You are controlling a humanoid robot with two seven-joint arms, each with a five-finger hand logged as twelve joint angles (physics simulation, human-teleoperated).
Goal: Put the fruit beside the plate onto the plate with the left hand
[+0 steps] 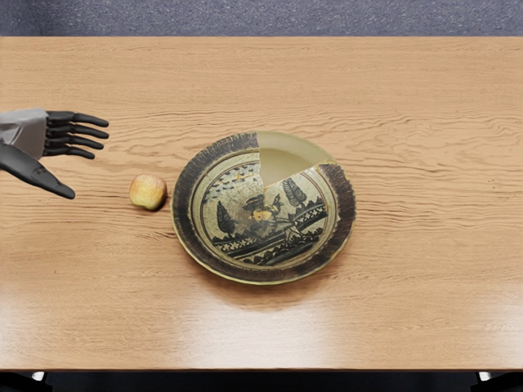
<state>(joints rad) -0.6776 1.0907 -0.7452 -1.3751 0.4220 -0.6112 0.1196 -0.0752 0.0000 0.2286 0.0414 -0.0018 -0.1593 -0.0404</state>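
Observation:
A small yellow-red apple (148, 192) lies on the wooden table just left of the plate, almost touching its rim. The plate (201, 166) is round, with a dark patterned border, a painted scene inside and one plain olive wedge at its top. My left hand (67, 157) reaches in from the left edge, above and to the left of the apple. Its dark fingers (82, 133) are spread and the thumb points down-right; it holds nothing and a gap separates it from the fruit. No right arm shows.
The wooden table (409, 98) fills the view; its front edge runs along the bottom and its back edge along the top, with dark floor beyond.

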